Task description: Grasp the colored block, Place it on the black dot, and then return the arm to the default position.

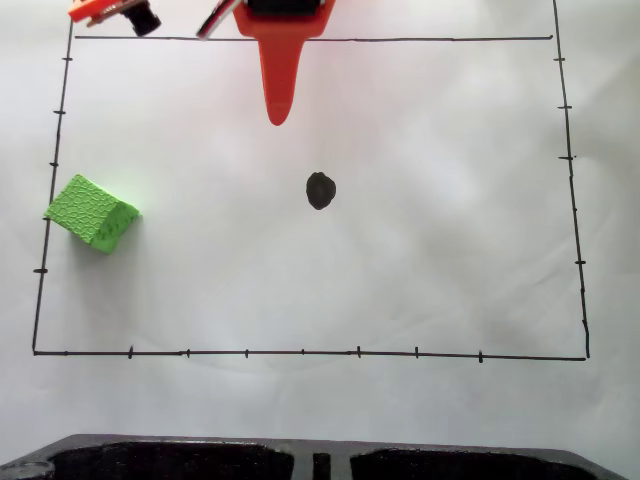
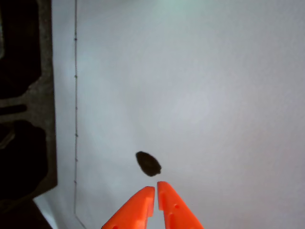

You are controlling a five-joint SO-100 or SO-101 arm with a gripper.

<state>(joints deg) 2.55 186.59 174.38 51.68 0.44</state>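
The green cube (image 1: 92, 211) sits on the white paper at the far left of the fixed view, just inside the drawn border. The black dot (image 1: 320, 190) lies bare near the middle of the sheet. My orange gripper (image 1: 279, 115) reaches in from the top edge, its pointed tip a little short of the dot and far from the cube. In the wrist view the two orange fingers (image 2: 143, 202) meet tip to tip, so the gripper (image 2: 156, 187) is shut and holds nothing, and the dot (image 2: 148, 163) lies just beyond them.
A thin black rectangle with tick marks (image 1: 300, 352) frames the working area. A dark foam tray (image 1: 320, 460) runs along the bottom edge of the fixed view and shows at the left (image 2: 24, 95) in the wrist view. A small boxed camera (image 1: 140, 15) sits at the top left.
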